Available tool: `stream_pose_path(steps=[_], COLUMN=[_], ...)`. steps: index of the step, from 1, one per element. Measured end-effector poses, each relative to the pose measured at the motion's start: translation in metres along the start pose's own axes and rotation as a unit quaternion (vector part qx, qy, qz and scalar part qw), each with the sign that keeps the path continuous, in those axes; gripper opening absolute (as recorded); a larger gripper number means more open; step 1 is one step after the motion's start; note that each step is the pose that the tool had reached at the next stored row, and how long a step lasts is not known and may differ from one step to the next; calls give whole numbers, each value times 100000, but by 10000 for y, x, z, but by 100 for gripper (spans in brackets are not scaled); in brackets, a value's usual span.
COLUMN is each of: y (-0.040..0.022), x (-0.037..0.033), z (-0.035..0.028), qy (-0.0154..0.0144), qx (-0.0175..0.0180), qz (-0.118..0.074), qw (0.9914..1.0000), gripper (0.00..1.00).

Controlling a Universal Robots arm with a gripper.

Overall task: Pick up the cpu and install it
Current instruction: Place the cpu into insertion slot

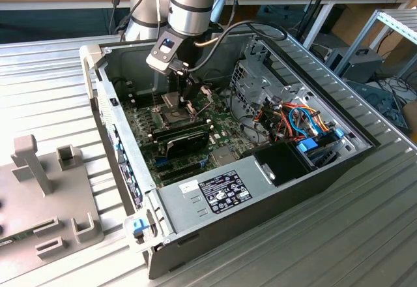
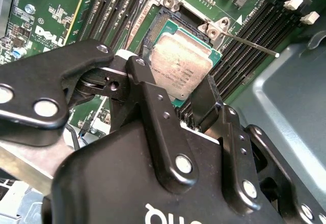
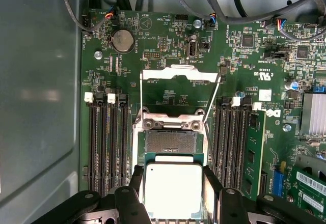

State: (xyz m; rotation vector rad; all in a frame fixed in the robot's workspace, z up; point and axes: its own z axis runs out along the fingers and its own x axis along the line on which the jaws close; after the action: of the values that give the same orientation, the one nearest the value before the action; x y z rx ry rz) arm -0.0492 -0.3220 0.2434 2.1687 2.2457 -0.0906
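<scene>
The gripper (image 3: 173, 179) is pinching the cpu (image 3: 172, 192) by two opposite edges over the open socket (image 3: 170, 141); probably light, stiff, fragile underneath.

The computer case (image 1: 260, 215) sits on the counter (image 1: 39, 78). Inside, the gripper (image 1: 184, 94) holds the cpu (image 3: 173, 191) over the socket (image 3: 170, 141), with the power supply (image 1: 218, 192) at the gripper's five o'clock in the exterior view.
</scene>
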Motion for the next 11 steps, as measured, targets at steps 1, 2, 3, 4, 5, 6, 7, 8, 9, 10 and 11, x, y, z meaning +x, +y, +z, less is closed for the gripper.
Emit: stream_pose_path(steps=[1, 2, 3, 4, 5, 6, 7, 8, 9, 10, 11], y=[0, 0, 0, 0, 0, 0, 0, 0, 0, 0, 0], x=[0, 0, 1, 0, 0, 0, 0, 0, 1, 1, 1], z=[8, 8, 8, 9, 9, 9, 9, 9, 10, 10, 11], qy=[1, -1, 0, -1, -1, -1, -3, -3, 1, 0, 0], qx=[1, 1, 1, 3, 0, 2, 3, 2, 2, -1, 0], qz=[0, 1, 0, -1, 0, 1, 0, 0, -1, 2, 0], qw=[100000, 100000, 100000, 100000, 100000, 100000, 100000, 100000, 100000, 100000, 100000], gripper=[55, 55, 55, 55, 55, 55, 55, 55, 55, 55, 55])
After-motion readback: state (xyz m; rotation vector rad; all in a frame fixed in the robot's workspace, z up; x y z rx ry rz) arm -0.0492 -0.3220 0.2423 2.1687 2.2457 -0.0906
